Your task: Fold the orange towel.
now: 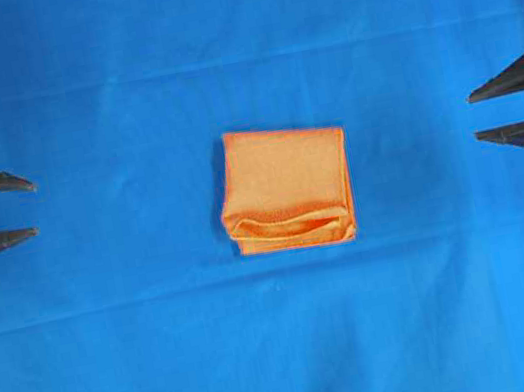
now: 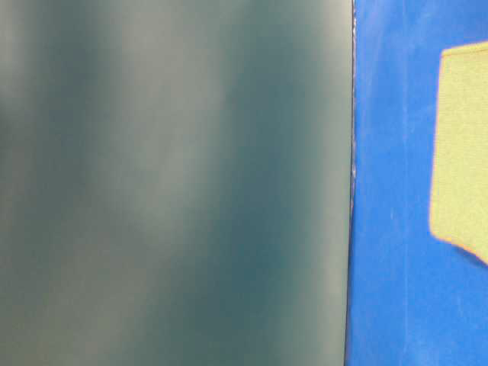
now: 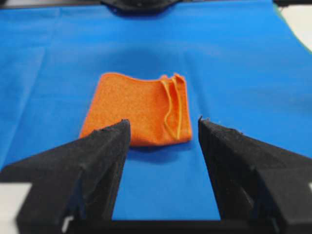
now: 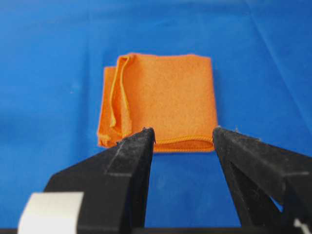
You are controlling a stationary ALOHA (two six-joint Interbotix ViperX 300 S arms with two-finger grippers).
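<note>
orange towel (image 1: 286,187): folded, midway, well apart from both jaws | left, right jaws: spread, empty

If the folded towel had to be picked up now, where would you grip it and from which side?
Probably the orange towel at its bottom edge in the overhead view, where the layered hems bunch up and gape. Come straight down, pinching all layers; the other edges lie flat on the blue cloth.

A large blue cloth (image 1: 290,353) covers the whole table, faintly creased
</note>
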